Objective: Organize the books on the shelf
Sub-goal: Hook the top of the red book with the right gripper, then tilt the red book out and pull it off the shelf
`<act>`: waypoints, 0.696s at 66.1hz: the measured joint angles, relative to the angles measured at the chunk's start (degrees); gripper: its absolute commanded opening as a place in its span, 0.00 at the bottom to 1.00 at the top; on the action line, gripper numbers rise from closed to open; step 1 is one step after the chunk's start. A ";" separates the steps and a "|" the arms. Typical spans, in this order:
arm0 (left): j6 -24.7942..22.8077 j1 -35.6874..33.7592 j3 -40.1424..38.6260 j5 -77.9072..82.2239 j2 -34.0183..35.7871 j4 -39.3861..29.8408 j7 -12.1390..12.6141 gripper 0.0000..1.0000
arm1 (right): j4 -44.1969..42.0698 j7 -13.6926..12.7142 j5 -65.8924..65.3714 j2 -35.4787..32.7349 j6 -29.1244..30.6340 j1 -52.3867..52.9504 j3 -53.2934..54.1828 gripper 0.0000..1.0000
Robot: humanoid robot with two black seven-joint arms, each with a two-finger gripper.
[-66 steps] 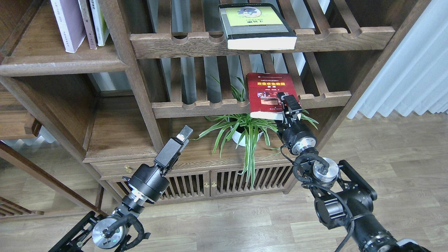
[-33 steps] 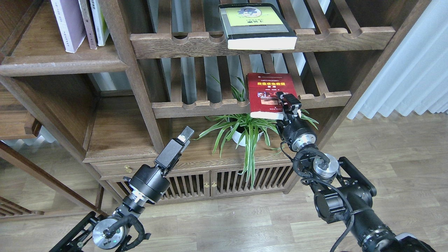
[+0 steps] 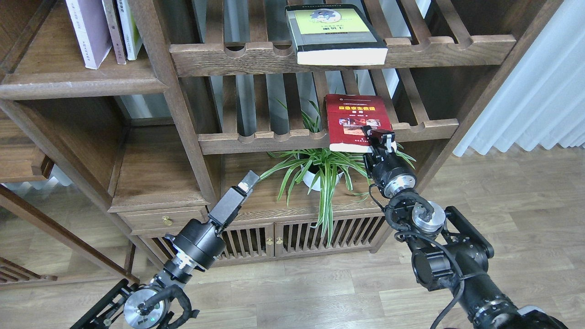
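Observation:
The red book (image 3: 354,119) lies flat on the middle slatted rack (image 3: 274,137), its front edge past the rail. My right gripper (image 3: 380,138) is closed on that book's front right corner. The thick grey-black book with the yellow-green panel (image 3: 333,32) lies flat on the upper slatted rack (image 3: 434,45). The pale lavender-white book (image 3: 87,32) stands upright on the solid dark brown shelf (image 3: 82,84) at the top left, beside two other upright books. My left gripper (image 3: 246,179) is shut and empty, low in front of the lower left compartment.
A potted spider plant (image 3: 320,171) stands on the cabinet top below the red book, its leaves close to my right wrist. A slatted-door cabinet (image 3: 256,240) forms the base. A thick upright post (image 3: 178,100) separates the left compartments from the racks. A curtain (image 3: 539,91) hangs at the right.
My right gripper has closed on the red book's front corner, and the book has shifted slightly right with it. My left gripper has moved a little right and down.

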 measured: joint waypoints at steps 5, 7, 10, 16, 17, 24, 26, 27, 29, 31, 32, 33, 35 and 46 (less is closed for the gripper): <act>0.00 0.14 0.56 -0.32 0.00 0.00 -0.10 1.00 | 1.20 -1.37 0.84 0.00 0.91 -0.64 0.01 0.04; 0.00 0.16 0.69 -0.39 0.00 0.00 -0.12 1.00 | 1.94 -2.30 1.25 0.00 1.47 -1.16 0.01 0.04; 0.00 0.16 0.82 -0.52 0.00 0.00 -0.13 1.00 | 3.06 -3.82 1.80 0.00 2.28 -2.01 0.02 0.04; 0.00 0.15 0.90 -1.10 0.00 0.00 -0.13 1.00 | 5.28 -7.65 3.48 0.00 4.20 -4.01 0.01 0.04; 0.00 0.14 0.90 -1.28 0.00 0.00 -0.13 1.00 | 5.60 -8.30 3.87 0.00 4.59 -4.35 0.02 0.05; 0.00 0.10 0.94 -3.18 0.00 0.00 -0.12 1.00 | 7.11 -11.90 6.81 -0.37 7.66 -6.50 0.04 0.05; 0.00 0.08 0.98 -3.86 0.00 0.00 -0.11 1.00 | 7.43 -12.72 7.49 -0.83 8.44 -7.04 0.04 0.05; 0.00 0.07 1.01 -4.12 0.00 0.00 -0.10 1.00 | 7.58 -13.04 7.75 -1.06 8.76 -7.27 0.05 0.05; 0.00 0.07 1.17 -4.96 0.00 -0.05 -0.09 1.00 | 8.12 -14.33 8.68 -1.96 9.83 -8.18 0.10 0.05; 0.00 0.07 1.51 -5.90 0.00 -0.18 -0.08 1.00 | 8.52 -15.34 9.28 -2.59 10.53 -8.89 0.13 0.06; 0.00 0.06 1.75 -6.42 0.00 -0.29 -0.08 1.00 | 8.78 -15.99 9.62 -2.96 10.94 -9.34 0.14 0.06; 0.00 0.07 1.99 -6.96 0.00 -0.44 -0.07 1.00 | 9.05 -16.67 9.91 -3.33 11.33 -9.78 0.14 0.06; 0.00 0.06 2.47 -7.88 0.00 -0.77 -0.06 1.00 | 9.57 -18.05 10.46 -4.02 12.10 -10.69 0.14 0.06; 0.00 -0.12 4.91 -12.99 0.00 -3.16 -0.06 1.00 | 11.10 -24.68 11.95 -7.05 18.70 -16.18 0.06 0.06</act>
